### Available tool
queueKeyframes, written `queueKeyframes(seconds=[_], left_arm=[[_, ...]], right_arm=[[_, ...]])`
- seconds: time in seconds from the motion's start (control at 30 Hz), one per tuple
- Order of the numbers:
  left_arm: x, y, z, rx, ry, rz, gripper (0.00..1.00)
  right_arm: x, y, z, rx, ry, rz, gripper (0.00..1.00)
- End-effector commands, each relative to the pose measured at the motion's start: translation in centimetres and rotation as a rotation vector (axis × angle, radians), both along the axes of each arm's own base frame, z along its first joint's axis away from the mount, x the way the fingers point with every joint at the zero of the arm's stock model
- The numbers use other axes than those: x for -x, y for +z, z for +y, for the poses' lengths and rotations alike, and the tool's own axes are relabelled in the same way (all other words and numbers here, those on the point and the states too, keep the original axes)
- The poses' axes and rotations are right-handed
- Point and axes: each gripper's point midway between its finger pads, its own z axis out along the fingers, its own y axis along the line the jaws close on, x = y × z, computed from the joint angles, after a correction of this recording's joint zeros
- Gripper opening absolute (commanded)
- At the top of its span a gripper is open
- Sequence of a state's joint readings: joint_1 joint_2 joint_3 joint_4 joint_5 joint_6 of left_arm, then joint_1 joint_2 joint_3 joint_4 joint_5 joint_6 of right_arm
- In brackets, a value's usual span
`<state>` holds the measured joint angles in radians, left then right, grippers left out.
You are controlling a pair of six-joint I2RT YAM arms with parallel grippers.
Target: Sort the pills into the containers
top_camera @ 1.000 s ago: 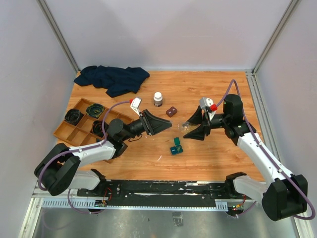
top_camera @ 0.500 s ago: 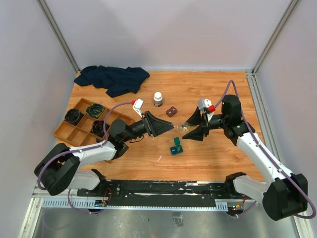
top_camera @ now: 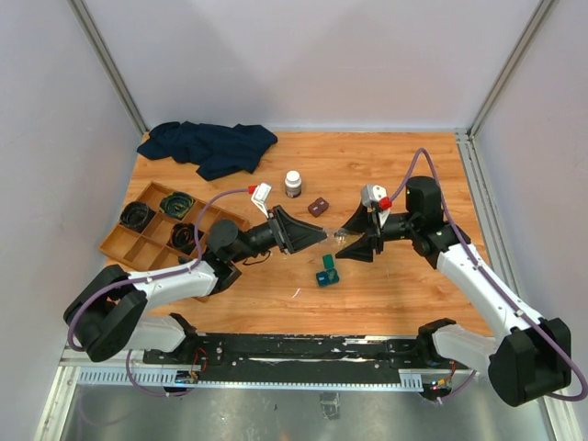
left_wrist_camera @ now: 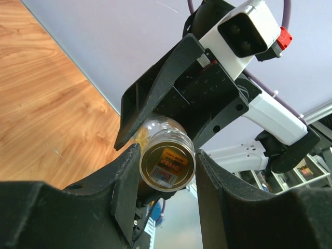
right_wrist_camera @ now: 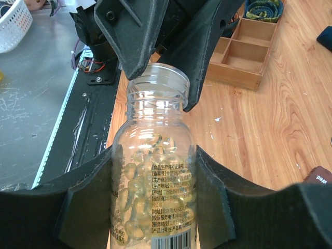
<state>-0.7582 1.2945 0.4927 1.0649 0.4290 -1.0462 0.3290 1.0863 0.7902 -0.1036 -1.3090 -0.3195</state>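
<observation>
Wooden counter [top_camera: 386, 165]. Item: uncapped pill bottle [right_wrist_camera: 155, 171], aloft just beyond the open teal case [top_camera: 327, 272]. My right hand [top_camera: 355, 236] clamps its body. My left hand [top_camera: 321, 237] brackets its mouth, grip uncertain. Step: pre-pour positioning. Next: tilt the mouth over the case.

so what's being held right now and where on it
The right gripper clamps the clear pill bottle around its labelled body. The left gripper flanks its open neck; whether it grips cannot be told.
</observation>
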Motion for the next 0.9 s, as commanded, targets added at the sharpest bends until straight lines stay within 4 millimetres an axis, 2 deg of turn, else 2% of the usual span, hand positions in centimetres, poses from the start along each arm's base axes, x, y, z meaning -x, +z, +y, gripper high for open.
queueKeyframes(seconds=[0.0, 0.57, 0.87], left_arm=[[-0.1, 1.2, -0.5, 0.006, 0.010, -0.038, 0.11], [-0.3, 0.0, -1.7, -0.130, 0.046, -0.026, 0.11], [-0.1, -0.5, -2.0, -0.179, 0.035, -0.018, 0.10]], right_arm=[[-0.4, 0.9, 0.4, 0.013, -0.009, -0.052, 0.01], [-1.5, -0.2, 0.4, 0.097, -0.076, -0.079, 0.01], [-1.2, 0.3, 0.6, 0.075, -0.062, -0.059, 0.01]])
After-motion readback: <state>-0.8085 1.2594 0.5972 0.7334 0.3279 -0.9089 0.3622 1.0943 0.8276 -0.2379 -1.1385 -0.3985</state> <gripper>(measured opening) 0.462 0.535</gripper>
